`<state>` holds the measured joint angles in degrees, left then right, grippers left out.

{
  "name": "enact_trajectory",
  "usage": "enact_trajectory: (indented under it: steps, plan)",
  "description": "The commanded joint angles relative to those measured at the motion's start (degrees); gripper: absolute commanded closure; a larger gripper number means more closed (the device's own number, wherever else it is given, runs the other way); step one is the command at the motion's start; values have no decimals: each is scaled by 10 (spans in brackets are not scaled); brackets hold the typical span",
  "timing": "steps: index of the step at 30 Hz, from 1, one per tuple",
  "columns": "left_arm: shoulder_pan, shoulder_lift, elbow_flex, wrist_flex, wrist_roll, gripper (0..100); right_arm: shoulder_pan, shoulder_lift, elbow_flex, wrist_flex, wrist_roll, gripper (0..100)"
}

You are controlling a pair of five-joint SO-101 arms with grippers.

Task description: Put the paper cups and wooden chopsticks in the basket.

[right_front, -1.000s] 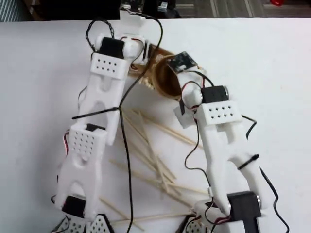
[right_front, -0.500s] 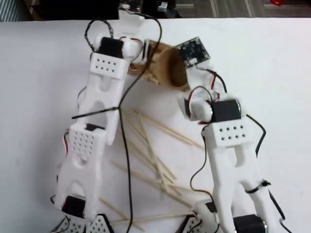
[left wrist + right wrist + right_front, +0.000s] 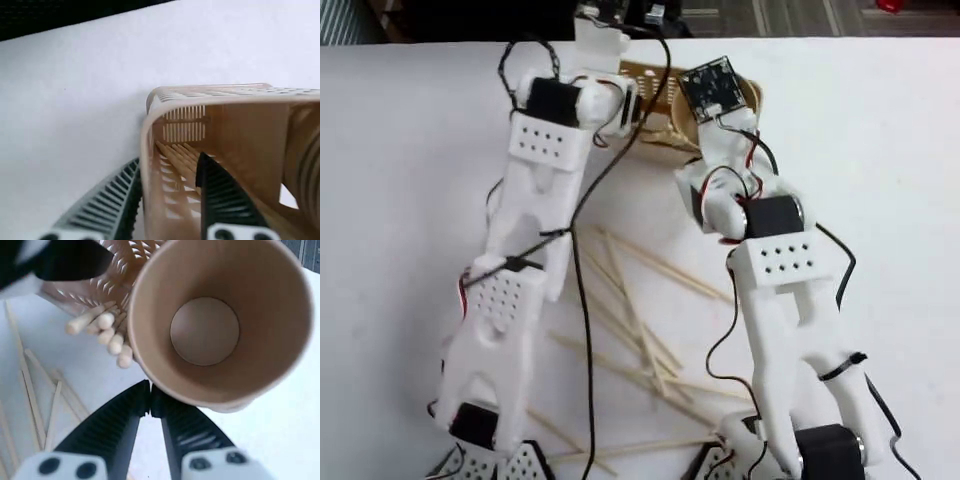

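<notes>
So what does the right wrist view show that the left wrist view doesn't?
Only the right wrist view: the paper cup seen mouth-on and empty, the right hand's closed fingers just outside its rim, plus loose chopsticks on the table. Only the left wrist view: the left hand astride the wall of the basket, one finger inside, one outside. Both: the basket and the bundled chopsticks lying in it.

White table, dark strip beyond its far edge, grey plank floor farther right.
</notes>
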<state>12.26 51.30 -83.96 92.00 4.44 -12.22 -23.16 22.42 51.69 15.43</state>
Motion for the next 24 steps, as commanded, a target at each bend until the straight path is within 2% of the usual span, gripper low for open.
enact_trajectory:
  steps: [1, 24]
  plan:
    - [18, -9, -114, 47, -5, 831, 1, -3, -7, -17, -5, 979]
    - [21, -145, -117, 54, -3, 831, 1, -3, 8, -16, -4, 979]
